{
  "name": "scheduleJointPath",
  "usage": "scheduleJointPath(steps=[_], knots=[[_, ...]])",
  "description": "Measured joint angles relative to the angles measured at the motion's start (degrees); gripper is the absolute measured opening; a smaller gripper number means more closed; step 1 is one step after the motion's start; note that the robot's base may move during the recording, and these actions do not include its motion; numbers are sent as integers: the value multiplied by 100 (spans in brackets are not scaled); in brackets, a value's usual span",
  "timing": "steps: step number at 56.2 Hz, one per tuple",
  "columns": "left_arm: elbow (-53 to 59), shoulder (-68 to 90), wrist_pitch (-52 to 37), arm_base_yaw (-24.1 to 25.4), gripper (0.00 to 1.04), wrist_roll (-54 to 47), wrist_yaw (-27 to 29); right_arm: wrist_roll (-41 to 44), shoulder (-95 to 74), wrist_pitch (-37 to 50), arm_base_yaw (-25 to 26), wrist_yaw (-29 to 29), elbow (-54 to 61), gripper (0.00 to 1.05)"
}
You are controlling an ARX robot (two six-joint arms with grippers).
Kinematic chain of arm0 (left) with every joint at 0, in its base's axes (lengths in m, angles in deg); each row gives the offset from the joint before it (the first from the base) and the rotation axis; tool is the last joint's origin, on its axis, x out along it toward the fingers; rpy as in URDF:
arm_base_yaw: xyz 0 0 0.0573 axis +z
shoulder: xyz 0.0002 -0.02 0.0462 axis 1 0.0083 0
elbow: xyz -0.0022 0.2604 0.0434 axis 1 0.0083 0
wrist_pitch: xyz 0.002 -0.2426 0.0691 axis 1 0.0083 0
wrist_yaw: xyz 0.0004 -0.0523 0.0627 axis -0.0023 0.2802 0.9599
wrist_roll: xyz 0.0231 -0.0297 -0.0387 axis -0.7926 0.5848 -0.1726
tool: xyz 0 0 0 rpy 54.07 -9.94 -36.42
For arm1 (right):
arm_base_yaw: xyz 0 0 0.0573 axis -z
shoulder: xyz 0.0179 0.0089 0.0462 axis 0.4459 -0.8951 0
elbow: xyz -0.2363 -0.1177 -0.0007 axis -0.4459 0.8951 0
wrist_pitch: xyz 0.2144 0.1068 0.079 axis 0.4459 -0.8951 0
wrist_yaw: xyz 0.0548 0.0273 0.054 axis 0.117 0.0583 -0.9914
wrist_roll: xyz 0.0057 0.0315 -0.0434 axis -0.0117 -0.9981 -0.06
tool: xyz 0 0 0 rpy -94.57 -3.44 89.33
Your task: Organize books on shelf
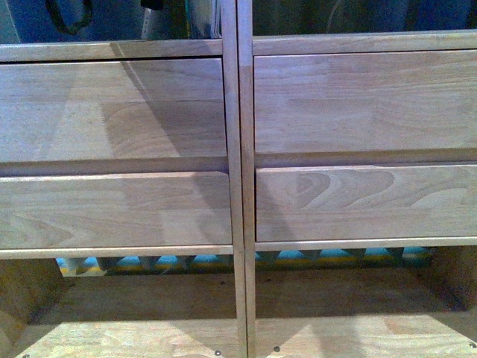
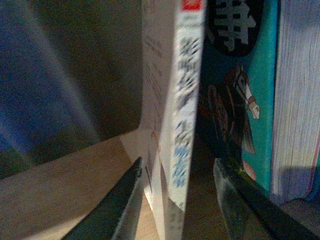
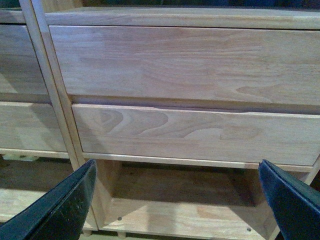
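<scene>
Cream-white book [image 2: 172,125] stands upright, black characters down its spine.

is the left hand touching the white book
Cannot tell. The left wrist view shows the left hand straddling the white book, fingers close on both sides, contact unclear in the dim blur.

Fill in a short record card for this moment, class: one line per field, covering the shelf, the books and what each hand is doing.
Shelf: light wood shelf, two columns, two drawer panels per column in the front view.
White book: cream-white book upright on a shelf board, spine with Chinese characters facing the left wrist camera.
Teal book: teal book with a horse picture stands beside it.
Pages: page edges of the teal book, between its covers.
Left hand: left hand straddles the white book; contact unclear.
Right hand: right hand open, empty, facing the drawer panels.
</scene>
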Motion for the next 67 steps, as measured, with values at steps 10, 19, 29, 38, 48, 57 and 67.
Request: scheduleJointPath(steps=[10, 19, 29, 38, 48, 57, 67], knots=[[2146, -1880, -1110, 103, 97, 623, 162, -11, 2, 0, 0, 0, 0, 97], [6030, -5178, -308, 857, 70, 1346, 581, -22, 236, -2, 0, 50, 177, 71], [8273, -7329, -940, 990, 38, 1578, 553, -20, 544, -76, -13, 0, 409, 40], [9322, -7451, -1115, 973, 11, 1600, 540, -22, 772, -179, -13, 7, 540, 14], [9906, -8059, -1329, 973, 3, 1633, 544, -33, 1049, -339, -13, 4, 658, 3], [10380, -8463, -1333, 973, 3, 1635, 544, -35, 1290, -396, -13, 4, 798, 3], [10706, -8924, -1250, 973, 3, 1635, 546, -39, 2258, -1349, -13, 15, 850, 3]])
